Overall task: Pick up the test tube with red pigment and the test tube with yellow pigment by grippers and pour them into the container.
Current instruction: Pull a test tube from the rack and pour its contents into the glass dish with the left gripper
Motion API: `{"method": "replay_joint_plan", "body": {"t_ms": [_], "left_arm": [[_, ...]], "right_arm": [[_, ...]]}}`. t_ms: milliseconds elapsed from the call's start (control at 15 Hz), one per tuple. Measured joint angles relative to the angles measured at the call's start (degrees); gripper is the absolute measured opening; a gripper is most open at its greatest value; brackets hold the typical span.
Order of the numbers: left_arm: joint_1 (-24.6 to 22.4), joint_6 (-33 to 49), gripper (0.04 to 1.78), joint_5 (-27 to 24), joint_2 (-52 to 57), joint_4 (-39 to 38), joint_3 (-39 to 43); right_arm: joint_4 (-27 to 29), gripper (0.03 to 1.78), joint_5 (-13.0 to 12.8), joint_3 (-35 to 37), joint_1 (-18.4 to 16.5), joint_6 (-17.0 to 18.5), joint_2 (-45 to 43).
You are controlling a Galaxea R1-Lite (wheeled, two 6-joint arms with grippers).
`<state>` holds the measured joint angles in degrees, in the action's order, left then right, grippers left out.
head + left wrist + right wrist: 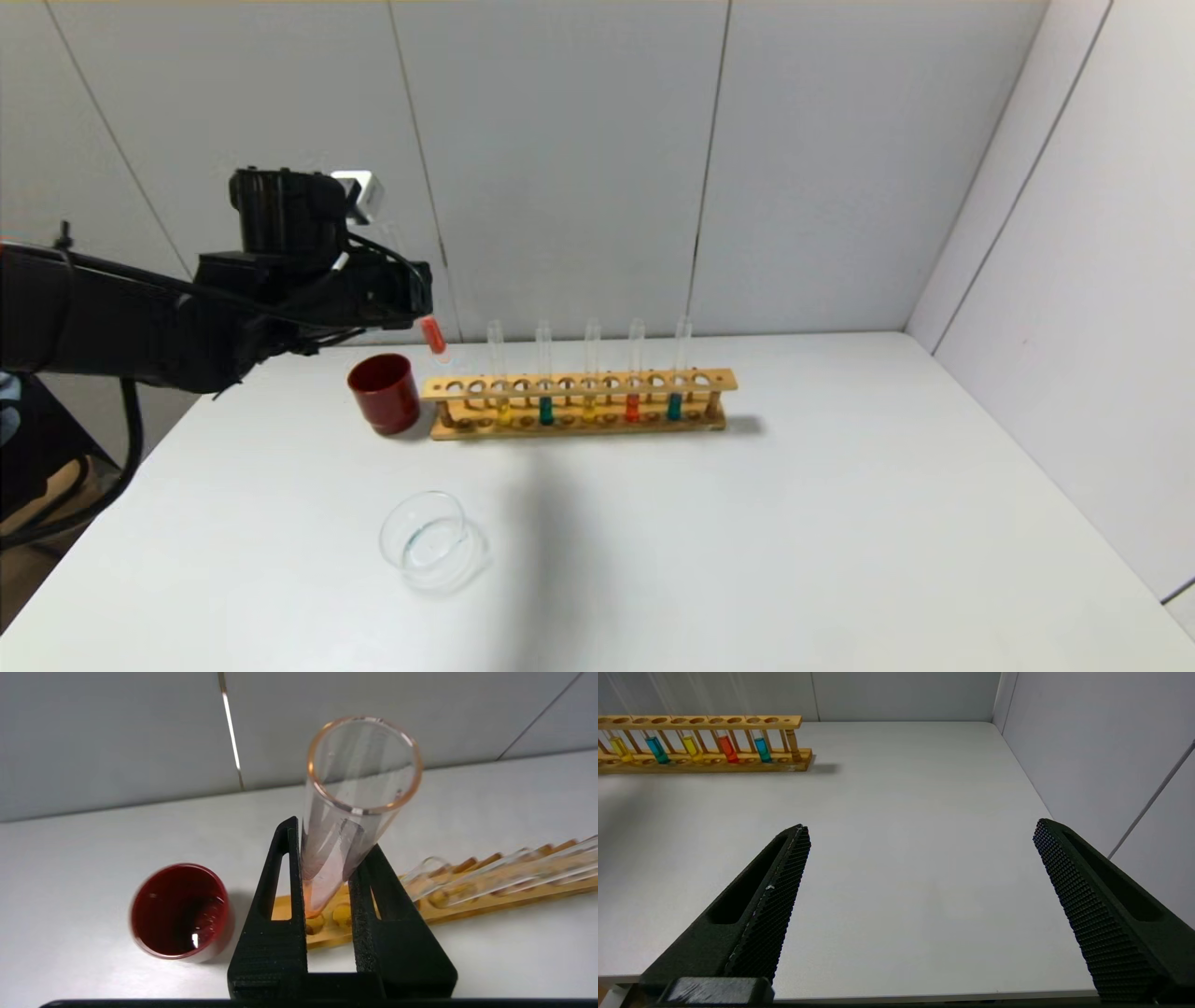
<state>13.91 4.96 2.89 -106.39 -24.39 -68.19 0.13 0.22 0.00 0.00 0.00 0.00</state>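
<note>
Got my left gripper [327,868] clamped tight on the test tube with red pigment [434,338], lifted clear of the rack [579,403]. The container [431,541] sits below and nearer me, so next I'll need to swing over and tip it. Right gripper [920,868] hangs wide open, empty.

A lab bench: wooden test-tube rack [579,403] of coloured liquids on a white table [840,541].

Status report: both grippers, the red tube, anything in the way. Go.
Left gripper shut on red tube, lifted clear above rack end near red cup. Right gripper open, idle. Dish unobstructed.
</note>
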Motion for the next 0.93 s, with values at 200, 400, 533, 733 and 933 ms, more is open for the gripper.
{"method": "replay_joint_plan", "body": {"t_ms": [200, 400, 533, 733, 933], "left_arm": [[0.0, -0.5, 0.31, 0.7, 8.0, 5.3, 0.5], [-0.7, -2.0, 0.31, 2.1, 15.8, 6.1, 7.4], [-2.1, -5.0, 0.31, 2.5, 20.3, 5.7, 14.0], [-3.1, -8.8, 0.31, 2.5, 26.7, 4.3, 21.2], [-4.2, -17.1, 0.31, 1.5, 31.3, 4.5, 26.7]], "right_arm": [[0.0, 1.75, 0.0, 0.0, 0.0, 0.0, 0.0], [0.0, 1.75, 0.0, 0.0, 0.0, 0.0, 0.0], [0.0, 1.75, 0.0, 0.0, 0.0, 0.0, 0.0], [0.0, 1.75, 0.0, 0.0, 0.0, 0.0, 0.0], [0.0, 1.75, 0.0, 0.0, 0.0, 0.0, 0.0]]}}
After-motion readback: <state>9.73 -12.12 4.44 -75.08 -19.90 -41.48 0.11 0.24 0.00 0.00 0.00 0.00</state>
